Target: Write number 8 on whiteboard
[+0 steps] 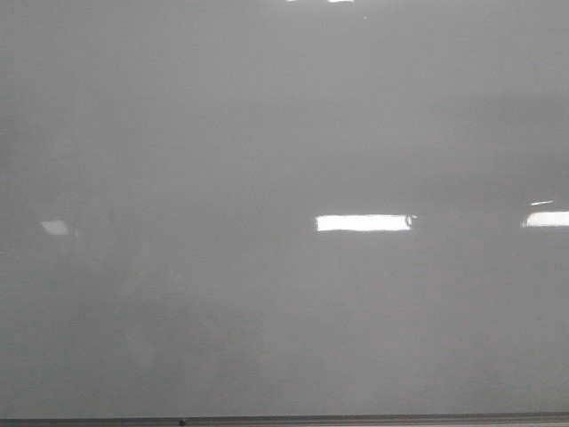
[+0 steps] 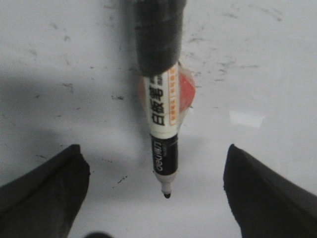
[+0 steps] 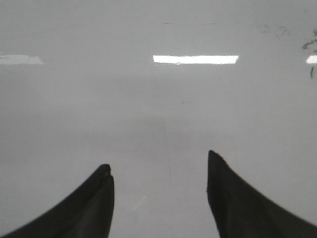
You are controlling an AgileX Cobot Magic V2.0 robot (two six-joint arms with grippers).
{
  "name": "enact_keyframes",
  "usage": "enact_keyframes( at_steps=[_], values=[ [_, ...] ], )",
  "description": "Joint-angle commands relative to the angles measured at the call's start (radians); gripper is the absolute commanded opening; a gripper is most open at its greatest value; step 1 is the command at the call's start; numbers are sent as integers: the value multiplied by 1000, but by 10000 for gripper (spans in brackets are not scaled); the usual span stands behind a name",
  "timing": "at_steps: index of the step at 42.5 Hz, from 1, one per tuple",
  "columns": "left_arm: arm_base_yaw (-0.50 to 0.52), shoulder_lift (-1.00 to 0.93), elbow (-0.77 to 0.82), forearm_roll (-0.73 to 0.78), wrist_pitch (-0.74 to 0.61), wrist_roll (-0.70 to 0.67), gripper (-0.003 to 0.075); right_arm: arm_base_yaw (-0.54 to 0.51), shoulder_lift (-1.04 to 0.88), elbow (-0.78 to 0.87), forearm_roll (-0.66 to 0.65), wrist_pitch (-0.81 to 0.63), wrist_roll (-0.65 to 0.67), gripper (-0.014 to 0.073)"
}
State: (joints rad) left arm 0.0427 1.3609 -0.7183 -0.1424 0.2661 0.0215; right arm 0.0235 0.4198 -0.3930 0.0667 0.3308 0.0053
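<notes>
Left end effector fingers cropped, marker top hidden by wrapping

1. I see the whiteboard as glossy pale grey with bright white rectangular glints.
2. My marker is white with black lettering, an orange strip, black tip end.
3. Faint black smudges speckle the board.

marker: upper barrel cut off by the frame edge; large label print clear enough to read | whiteboard: runs past the front view's sides and top
</notes>
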Motion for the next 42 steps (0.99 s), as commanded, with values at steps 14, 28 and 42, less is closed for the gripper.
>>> enact_keyframes(
  at_steps=[14,28,42],
  values=[
    [-4,80,-40,2,-175,-9,407,3,13,-35,2,-80,-5,447],
    [-4,72,-40,11,-167,-7,41,3,13,-34,2,-80,-5,447],
    [-10,-81,-41,36,41,-5,-21,3,14,-40,13,-67,-5,447]
  ],
)
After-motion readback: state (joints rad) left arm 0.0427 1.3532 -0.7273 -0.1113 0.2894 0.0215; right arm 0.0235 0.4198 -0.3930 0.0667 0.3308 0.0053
